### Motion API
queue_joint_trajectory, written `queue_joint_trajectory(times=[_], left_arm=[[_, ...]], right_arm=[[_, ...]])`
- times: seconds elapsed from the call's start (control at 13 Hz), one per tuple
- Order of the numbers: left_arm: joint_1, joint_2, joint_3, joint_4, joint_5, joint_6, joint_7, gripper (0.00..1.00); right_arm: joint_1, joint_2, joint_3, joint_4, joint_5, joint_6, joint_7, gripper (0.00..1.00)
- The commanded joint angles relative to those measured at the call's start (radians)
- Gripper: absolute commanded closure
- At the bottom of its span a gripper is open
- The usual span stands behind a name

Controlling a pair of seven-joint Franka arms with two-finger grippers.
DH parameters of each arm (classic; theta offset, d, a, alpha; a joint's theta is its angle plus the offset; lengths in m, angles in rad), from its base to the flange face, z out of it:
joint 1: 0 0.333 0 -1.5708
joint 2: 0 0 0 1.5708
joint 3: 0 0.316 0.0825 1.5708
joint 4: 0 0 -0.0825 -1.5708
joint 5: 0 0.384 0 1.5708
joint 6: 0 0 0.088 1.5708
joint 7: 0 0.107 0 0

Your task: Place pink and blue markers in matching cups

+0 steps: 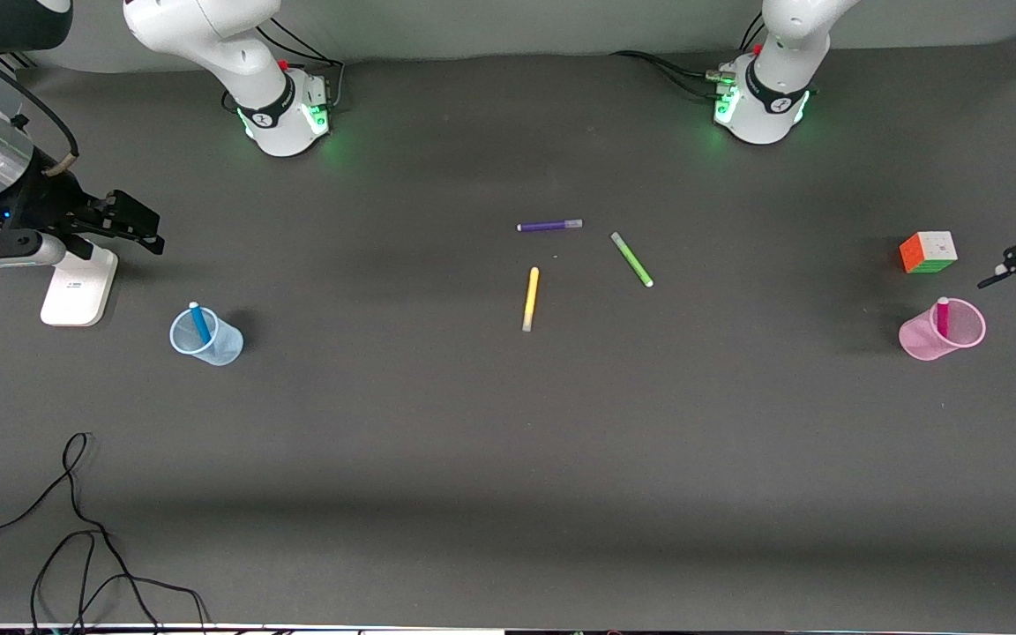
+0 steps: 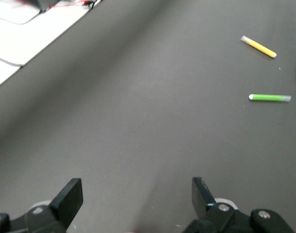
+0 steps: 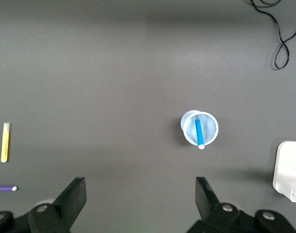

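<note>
The pale blue cup (image 1: 224, 346) stands toward the right arm's end of the table with the blue marker (image 1: 199, 322) upright in it. The right wrist view also shows this cup (image 3: 188, 127) and marker (image 3: 199, 132). The pale pink cup (image 1: 918, 339) stands toward the left arm's end with the pink marker (image 1: 943, 316) upright in it. My right gripper (image 1: 142, 225) is open and empty, raised beside the blue cup; it also shows in the right wrist view (image 3: 138, 194). My left gripper (image 1: 1004, 311) is open and empty beside the pink cup; it also shows in the left wrist view (image 2: 137, 196).
A purple marker (image 1: 549, 226), a green marker (image 1: 631, 259) and a yellow marker (image 1: 531, 299) lie mid-table. A colour cube (image 1: 928, 252) sits by the pink cup. A white stand (image 1: 78, 287) is by the right gripper. A black cable (image 1: 76, 529) lies at the near corner.
</note>
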Motion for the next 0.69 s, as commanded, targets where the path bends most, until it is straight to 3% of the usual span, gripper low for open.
queue_joint_trajectory(times=[0.0, 0.23, 0.62], left_arm=[[-0.112, -0.147, 0.014, -0.034, 0.126, -0.018, -0.38, 0.0], [-0.219, -0.221, -0.022, -0.034, 0.281, -0.027, -0.765, 0.0], [-0.24, -0.226, -0.209, 0.041, 0.479, -0.128, -1.322, 0.0]], right_arm=[[-0.102, -0.026, 0.089, -0.002, 0.017, -0.021, -0.026, 0.0], [-0.145, -0.029, 0.129, -0.001, 0.017, -0.032, -0.026, 0.0], [-0.15, -0.012, 0.137, 0.007, 0.017, -0.037, -0.049, 0.0]])
